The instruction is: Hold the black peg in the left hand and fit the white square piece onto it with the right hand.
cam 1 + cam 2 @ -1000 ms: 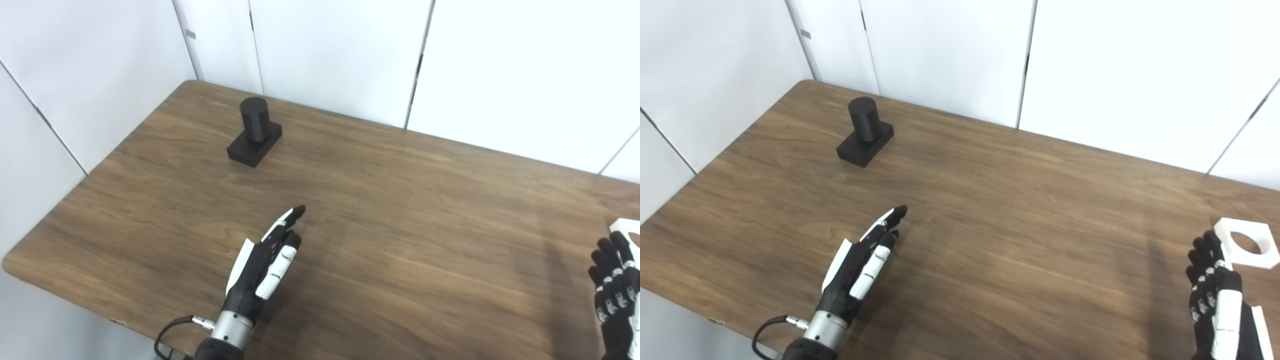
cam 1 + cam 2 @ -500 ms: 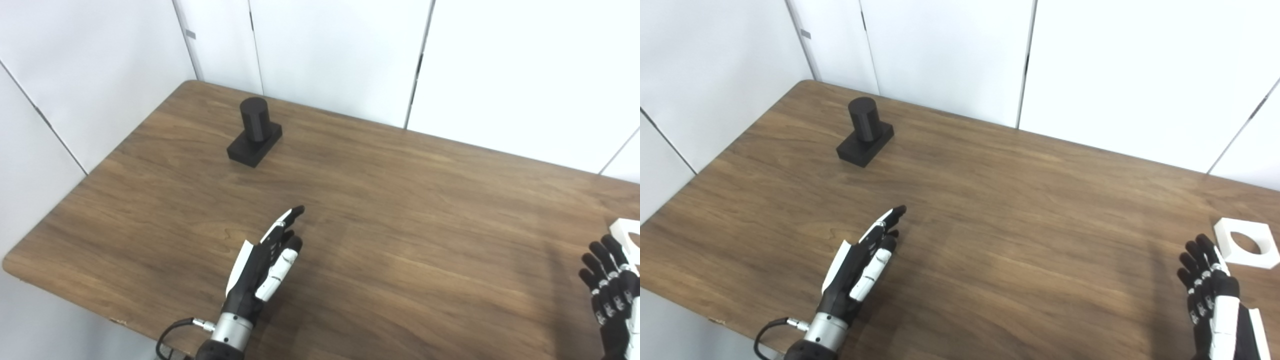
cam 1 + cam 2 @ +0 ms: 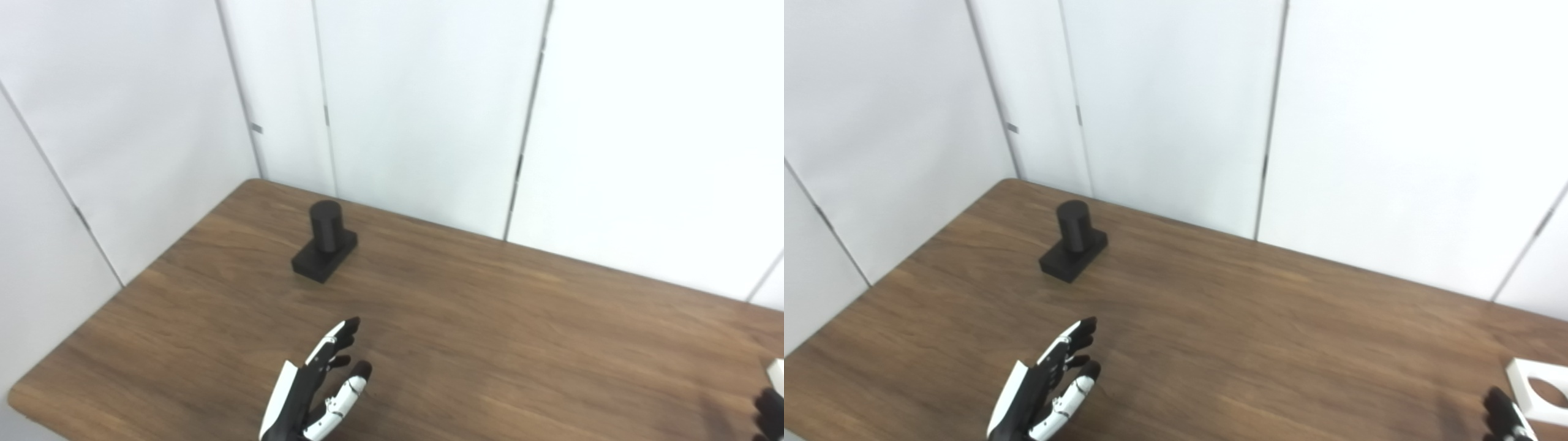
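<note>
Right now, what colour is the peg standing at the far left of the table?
Black, base included; the peg shows best in the right eye view.

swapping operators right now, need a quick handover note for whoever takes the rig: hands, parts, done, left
Left hand: open, holds nothing, over the near part of the table, well short of the peg.
Right hand: only its fingertips show at the bottom right corner; cannot tell whether it is open or shut.
Black peg: upright on its base, far left of the table, untouched.
White square piece: flat at the right edge, just beyond the right hand, partly cut off.
Done: nothing grasped.
Left: take the peg in the left hand, pick up the piece with the right, fit it on.
</note>
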You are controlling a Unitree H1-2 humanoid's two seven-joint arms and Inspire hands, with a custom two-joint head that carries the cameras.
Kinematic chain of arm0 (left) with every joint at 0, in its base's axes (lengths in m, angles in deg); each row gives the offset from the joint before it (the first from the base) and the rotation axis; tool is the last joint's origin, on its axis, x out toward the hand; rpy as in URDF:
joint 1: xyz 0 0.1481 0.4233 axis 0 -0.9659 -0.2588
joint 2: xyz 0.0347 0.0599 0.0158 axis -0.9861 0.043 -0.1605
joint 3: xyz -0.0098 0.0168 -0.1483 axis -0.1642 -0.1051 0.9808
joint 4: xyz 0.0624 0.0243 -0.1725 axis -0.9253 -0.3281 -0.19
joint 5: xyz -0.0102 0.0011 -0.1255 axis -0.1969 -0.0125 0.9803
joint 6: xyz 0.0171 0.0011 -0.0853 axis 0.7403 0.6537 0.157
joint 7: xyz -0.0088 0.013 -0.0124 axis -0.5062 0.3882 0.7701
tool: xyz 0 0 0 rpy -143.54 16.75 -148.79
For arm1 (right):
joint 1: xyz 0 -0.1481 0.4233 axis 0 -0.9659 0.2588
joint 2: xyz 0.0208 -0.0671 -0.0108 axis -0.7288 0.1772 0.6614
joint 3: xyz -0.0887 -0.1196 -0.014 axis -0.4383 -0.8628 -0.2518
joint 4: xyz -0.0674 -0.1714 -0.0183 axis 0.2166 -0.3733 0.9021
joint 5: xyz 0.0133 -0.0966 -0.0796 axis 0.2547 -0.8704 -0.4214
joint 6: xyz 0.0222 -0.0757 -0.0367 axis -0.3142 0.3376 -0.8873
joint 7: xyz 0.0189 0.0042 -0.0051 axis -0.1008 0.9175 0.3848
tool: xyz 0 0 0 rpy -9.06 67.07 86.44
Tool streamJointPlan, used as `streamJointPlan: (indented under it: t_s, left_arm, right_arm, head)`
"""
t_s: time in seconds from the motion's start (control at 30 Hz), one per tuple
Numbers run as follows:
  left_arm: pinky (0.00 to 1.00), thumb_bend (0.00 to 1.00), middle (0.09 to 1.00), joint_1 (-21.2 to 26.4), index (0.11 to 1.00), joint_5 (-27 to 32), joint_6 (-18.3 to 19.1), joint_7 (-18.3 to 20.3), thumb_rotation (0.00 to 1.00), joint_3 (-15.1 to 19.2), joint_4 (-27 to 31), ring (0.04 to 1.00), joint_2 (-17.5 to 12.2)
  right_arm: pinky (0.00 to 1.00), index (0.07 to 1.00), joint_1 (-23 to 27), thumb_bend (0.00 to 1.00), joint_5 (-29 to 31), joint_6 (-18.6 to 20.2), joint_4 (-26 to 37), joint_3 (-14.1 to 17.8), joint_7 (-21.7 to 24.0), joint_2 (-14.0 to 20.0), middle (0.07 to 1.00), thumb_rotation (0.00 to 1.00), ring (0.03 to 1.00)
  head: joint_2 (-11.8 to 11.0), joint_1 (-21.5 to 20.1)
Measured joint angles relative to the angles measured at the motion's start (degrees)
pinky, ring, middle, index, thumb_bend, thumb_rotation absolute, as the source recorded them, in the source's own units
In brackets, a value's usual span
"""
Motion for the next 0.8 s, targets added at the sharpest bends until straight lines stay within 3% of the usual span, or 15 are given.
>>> streamJointPlan:
  t_s: [0.03,0.17,0.27,0.4,0.53,0.8]
  left_arm:
    - [0.71,0.53,0.888,0.1,0.884,-0.38,0.86,-0.2,0.47,0.54,0.74,0.864,0.0]
    - [0.74,0.57,0.89,1.18,0.883,-4.3,4.94,-1.1,0.36,2.01,3.21,0.852,-0.03]
    - [0.79,0.7,0.861,3.09,0.855,-8.13,7.43,-2.25,0.31,2.89,3.62,0.848,-0.04]
    - [0.89,0.79,0.873,6.75,0.858,-15.79,12.59,-3.68,0.39,4.97,3.62,0.886,-0.32]
    - [0.89,0.85,0.898,12.77,0.867,-21.41,18.19,-3.47,0.41,7.81,3.52,0.94,-0.18]
    - [0.94,0.87,0.92,18.83,0.859,-32.29,20.7,-2.61,0.43,8.15,-4.3,0.967,-6.92]
  right_arm:
    - [1.0,0.964,-0.03,0.74,0.16,-0.02,-0.01,0.0,0.02,-0.01,0.989,1.0,1.0]
    - [1.0,0.969,-0.08,0.75,0.34,-0.02,-0.01,-0.01,0.01,-0.05,0.997,1.0,1.0]
    - [1.0,0.976,-0.11,0.77,0.49,-0.02,-0.02,-0.02,0.0,-0.05,0.996,1.0,1.0]
    - [1.0,0.974,-0.13,0.76,0.53,-0.02,-0.02,-0.03,-0.03,-0.12,0.991,1.0,1.0]
    - [1.0,0.97,-0.15,0.77,0.49,0.06,-0.02,-0.12,-0.13,-0.21,0.984,1.0,1.0]
    - [1.0,0.953,-0.19,0.77,-0.45,-0.06,-0.02,-0.2,-0.13,-0.2,0.958,1.0,0.993]
  head:
    - [0.09,0.0]
    - [0.09,-0.26]
    - [0.18,-0.53]
    - [0.35,-0.7]
    - [0.53,-0.88]
    - [1.23,-1.41]
